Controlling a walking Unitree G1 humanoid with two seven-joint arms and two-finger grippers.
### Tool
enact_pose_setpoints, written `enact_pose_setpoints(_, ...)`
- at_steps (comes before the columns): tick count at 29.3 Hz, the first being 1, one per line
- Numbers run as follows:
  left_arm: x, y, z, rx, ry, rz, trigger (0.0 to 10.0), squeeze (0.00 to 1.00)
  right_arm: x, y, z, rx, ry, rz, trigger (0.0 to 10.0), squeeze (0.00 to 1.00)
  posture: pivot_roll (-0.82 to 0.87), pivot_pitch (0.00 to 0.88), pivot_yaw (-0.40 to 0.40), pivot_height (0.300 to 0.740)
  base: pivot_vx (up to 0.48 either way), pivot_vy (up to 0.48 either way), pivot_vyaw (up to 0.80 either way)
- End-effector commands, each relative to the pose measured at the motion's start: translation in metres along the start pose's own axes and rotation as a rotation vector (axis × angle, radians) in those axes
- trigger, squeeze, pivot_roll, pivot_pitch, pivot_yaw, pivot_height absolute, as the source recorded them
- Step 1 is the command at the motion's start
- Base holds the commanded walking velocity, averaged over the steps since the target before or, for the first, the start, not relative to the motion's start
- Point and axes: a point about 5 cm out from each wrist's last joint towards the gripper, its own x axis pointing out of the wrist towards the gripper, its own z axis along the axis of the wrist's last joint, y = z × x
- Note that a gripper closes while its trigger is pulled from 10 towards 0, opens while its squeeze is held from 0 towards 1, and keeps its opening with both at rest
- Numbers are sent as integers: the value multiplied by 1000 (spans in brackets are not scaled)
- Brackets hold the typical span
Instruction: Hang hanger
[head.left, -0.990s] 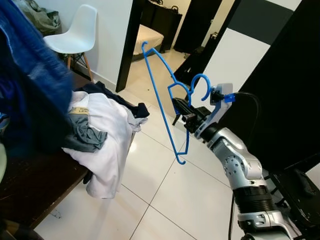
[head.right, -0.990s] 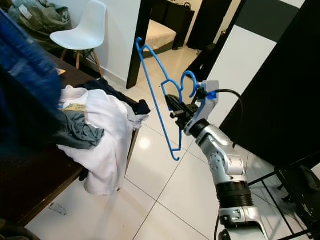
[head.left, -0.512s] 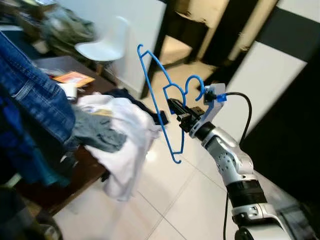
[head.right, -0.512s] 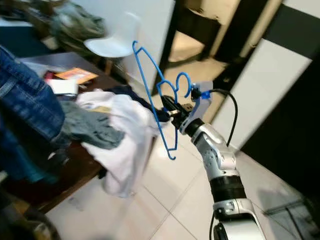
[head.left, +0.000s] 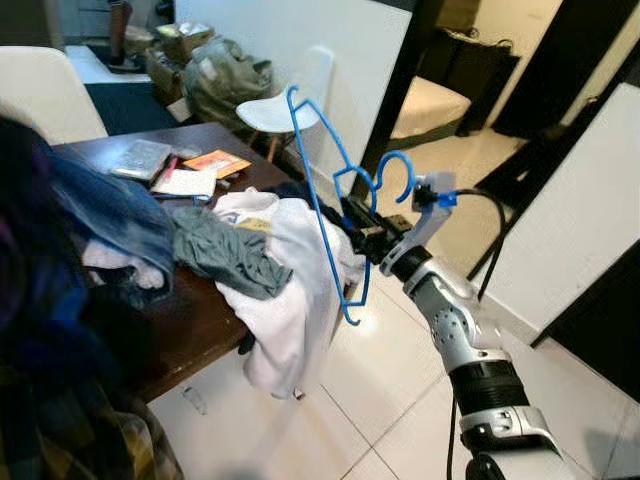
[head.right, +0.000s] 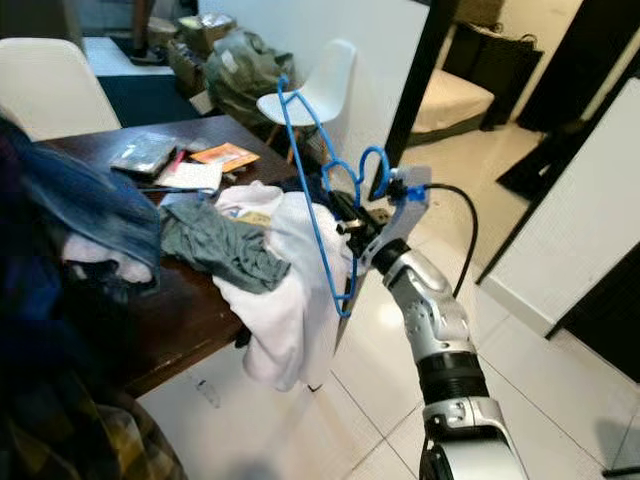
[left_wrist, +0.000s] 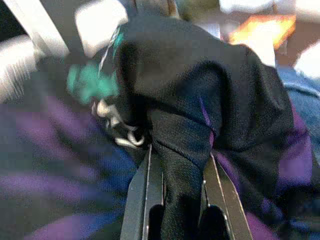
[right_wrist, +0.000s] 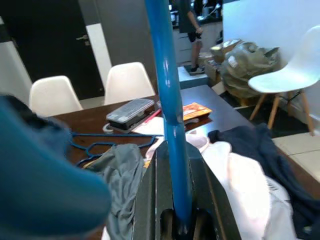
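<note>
The camera has swung left since a second ago, bringing more of the dark tabletop (head.left: 200, 310) into sight. The right hand (head.left: 362, 222) stays clenched on the blue hanger (head.left: 318, 205), held upright above the heaped clothes (head.left: 285, 270). The left hand (left_wrist: 182, 200) grips black cloth (left_wrist: 200, 100).

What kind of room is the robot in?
Probably a home's dining area: a dark wooden table piled with clothes, white chairs around it, and a doorway to a room with a bed.
</note>
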Motion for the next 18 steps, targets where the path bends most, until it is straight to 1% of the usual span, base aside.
enact_pose_setpoints(1, 8, -8, -19, -5, 64, 6, 10000, 0, -5, -7, 3, -24, -8, -23, 10000, 0, 266, 0, -194, 740, 0, 0, 0)
enact_pose_setpoints(2, 8, -8, -19, -5, 64, 6, 10000, 0, -5, -7, 3, -24, -8, -23, 10000, 0, 266, 0, -194, 740, 0, 0, 0)
enact_pose_setpoints(4, 13, -15, -27, -13, 79, 4, 10000, 0, -6, -8, 4, -29, -9, -26, 10000, 0, 248, 0, -188, 740, 0, 0, 0)
enact_pose_setpoints(5, 13, -15, -27, -13, 79, 4, 10000, 0, -6, -8, 4, -29, -9, -26, 10000, 0, 248, 0, -188, 740, 0, 0, 0)
enact_pose_setpoints(7, 18, -20, -24, 3, 60, 14, 10000, 0, -8, -9, 5, -35, -13, -30, 10000, 0, 227, 0, -174, 740, 0, 0, 0)
enact_pose_setpoints(8, 21, -22, -17, 3, 23, 33, 10000, 0, -9, -10, 5, -37, -15, -34, 10000, 0, 211, 0, -157, 740, 0, 0, 0)
enact_pose_setpoints(9, 21, -22, -17, 3, 23, 33, 10000, 0, -9, -10, 5, -37, -15, -34, 10000, 0, 211, 0, -157, 740, 0, 0, 0)
enact_pose_setpoints(10, 24, -22, -10, 1, -14, 55, 10000, 0, -11, -12, 6, -38, -19, -38, 10000, 0, 205, 0, -140, 740, 0, 0, 0)
enact_pose_setpoints(11, 26, -22, -4, 2, -45, 72, 10000, 1000, -12, -12, 6, -38, -22, -42, 10000, 0, 205, 0, -140, 740, 0, 0, 0)
enact_pose_setpoints(12, 26, -22, -4, 2, -45, 72, 10000, 1000, -12, -12, 6, -38, -22, -42, 10000, 0, 205, 0, -140, 740, 0, 0, 0)
enact_pose_setpoints(13, 30, -21, 8, 15, -95, 92, 10000, 1000, -13, -14, 5, -40, -26, -52, 10000, 0, 209, 0, -123, 740, 0, 0, 0)
enact_pose_setpoints(14, 30, -21, 8, 15, -95, 92, 10000, 1000, -13, -14, 5, -40, -26, -52, 10000, 0, 209, 0, -123, 740, 0, 0, 0)
enact_pose_setpoints(15, 33, -20, 14, 25, -127, 105, 10000, 1000, -14, -15, 4, -42, -29, -59, 10000, 0, 209, 0, -123, 740, 0, 0, 0)
enact_pose_setpoints(16, 35, -19, 24, 49, -159, 119, 10000, 1000, -15, -16, 4, -44, -34, -67, 10000, 0, 200, 0, -101, 740, 0, 0, 0)
enact_pose_setpoints(18, 35, -19, 24, 49, -159, 119, 10000, 1000, -15, -16, 4, -44, -34, -67, 10000, 0, 200, 0, -101, 740, 0, 0, 0)
